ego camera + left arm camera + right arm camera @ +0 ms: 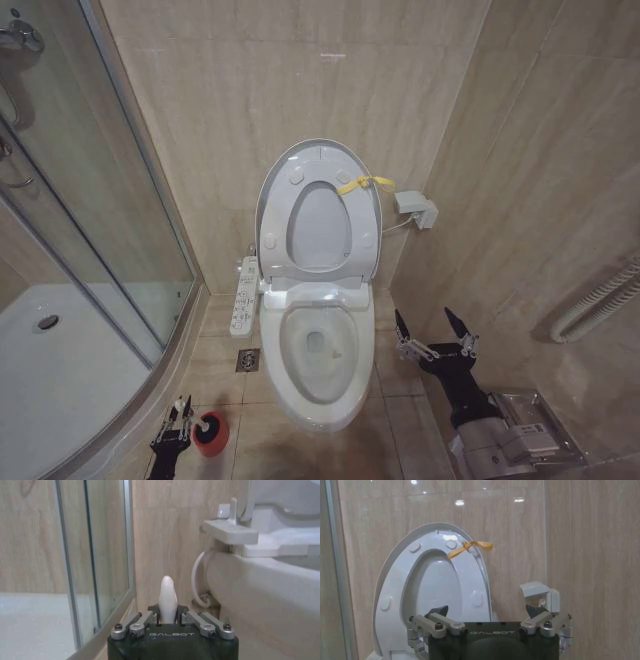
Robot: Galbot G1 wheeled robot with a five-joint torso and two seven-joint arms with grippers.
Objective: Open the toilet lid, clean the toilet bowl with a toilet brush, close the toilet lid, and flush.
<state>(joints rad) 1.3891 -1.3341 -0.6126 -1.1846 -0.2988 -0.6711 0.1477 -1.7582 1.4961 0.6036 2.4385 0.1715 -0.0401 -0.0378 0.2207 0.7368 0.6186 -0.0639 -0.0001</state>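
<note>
The toilet lid (320,232) stands raised against the back wall, seen through the opening of the raised seat ring (275,205), with a yellow tag (362,184) at the rim. Below it the white toilet bowl (322,385) lies uncovered with a small water pool. Low by the floor, my left gripper (178,428) is shut on the white handle (167,592) of the toilet brush, whose dark head (203,430) sits at the red holder cup (213,440). My right gripper (433,328) hangs open, right of the bowl; its wrist view faces the lid (437,588).
A glass shower enclosure (100,200) and its white tray (60,370) fill the left side. A control panel (244,295) juts from the bowl's left, above a floor drain (248,359). A white wall box (416,209) and a ribbed hose (600,300) are at right.
</note>
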